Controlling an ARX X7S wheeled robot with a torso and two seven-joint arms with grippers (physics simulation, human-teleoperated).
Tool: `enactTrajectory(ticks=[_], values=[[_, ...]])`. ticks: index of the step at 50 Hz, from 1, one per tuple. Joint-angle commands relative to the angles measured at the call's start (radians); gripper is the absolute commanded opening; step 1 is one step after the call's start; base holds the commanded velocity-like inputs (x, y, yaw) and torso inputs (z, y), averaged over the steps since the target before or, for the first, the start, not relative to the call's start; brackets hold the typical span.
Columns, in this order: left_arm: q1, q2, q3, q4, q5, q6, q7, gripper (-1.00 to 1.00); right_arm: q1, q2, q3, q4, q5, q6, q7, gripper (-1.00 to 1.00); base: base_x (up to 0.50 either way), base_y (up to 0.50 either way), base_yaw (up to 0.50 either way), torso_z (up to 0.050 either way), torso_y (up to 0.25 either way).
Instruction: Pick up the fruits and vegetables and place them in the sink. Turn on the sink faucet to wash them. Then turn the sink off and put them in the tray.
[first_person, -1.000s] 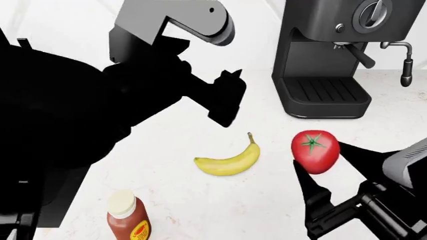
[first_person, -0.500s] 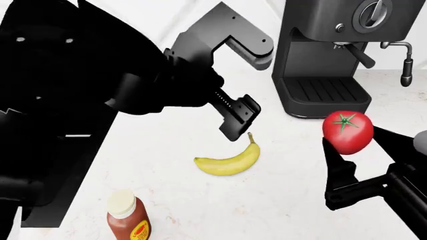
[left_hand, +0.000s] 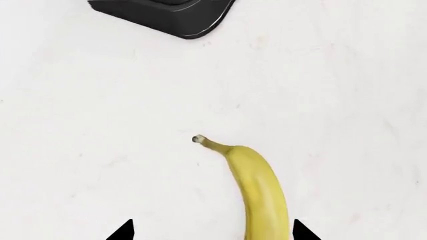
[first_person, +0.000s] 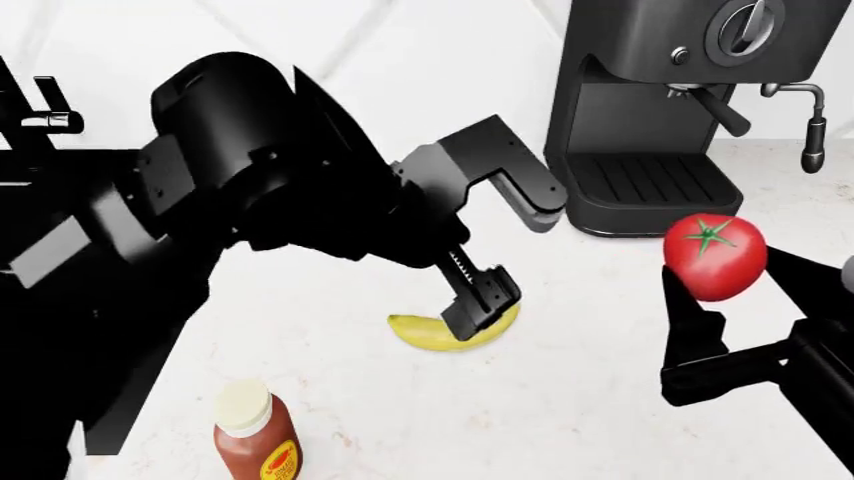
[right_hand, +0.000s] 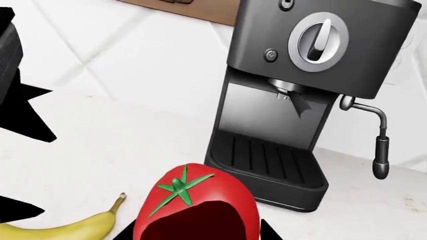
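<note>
The yellow banana (first_person: 424, 335) lies on the white counter, its stem half covered in the head view by my left gripper (first_person: 478, 300). In the left wrist view the banana (left_hand: 257, 185) runs between the open fingertips of the left gripper (left_hand: 213, 234), closer to one tip. The red tomato (first_person: 715, 256) with its green stem hangs above the counter at the right, and my right gripper (first_person: 741, 290) is shut on it. In the right wrist view the tomato (right_hand: 193, 200) fills the right gripper (right_hand: 197, 235). A black faucet (first_person: 40, 108) shows at the far left. My left arm hides part of the sink, and the tray is out of view.
A black espresso machine (first_person: 667, 110) stands at the back right, close behind the tomato, also seen as the machine (right_hand: 313, 100) and its base corner (left_hand: 167, 15). An orange-red bottle (first_person: 258, 435) with a pale cap stands near the front left.
My left arm has swung down and its open gripper has come down over the banana. The right gripper has carried the tomato up and to the right.
</note>
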Motion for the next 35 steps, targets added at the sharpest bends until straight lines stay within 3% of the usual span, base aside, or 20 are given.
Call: enactTrajectory(ticks=[1, 35], values=[[0.025, 0.015, 0.114, -0.016, 0.066, 0.065, 0.122, 1.0, 0.054, 0.0, 0.011, 0.004, -0.03, -0.001, 0.006, -1.0, 0.0, 0.0, 0.0, 0.0, 0.0], [0.076, 0.068, 0.265, -0.099, 0.127, 0.126, 0.253, 1.0, 0.041, 0.0, 0.014, 0.005, -0.033, -0.005, 0.011, -1.0, 0.0, 0.0, 0.0, 0.0, 0.0]])
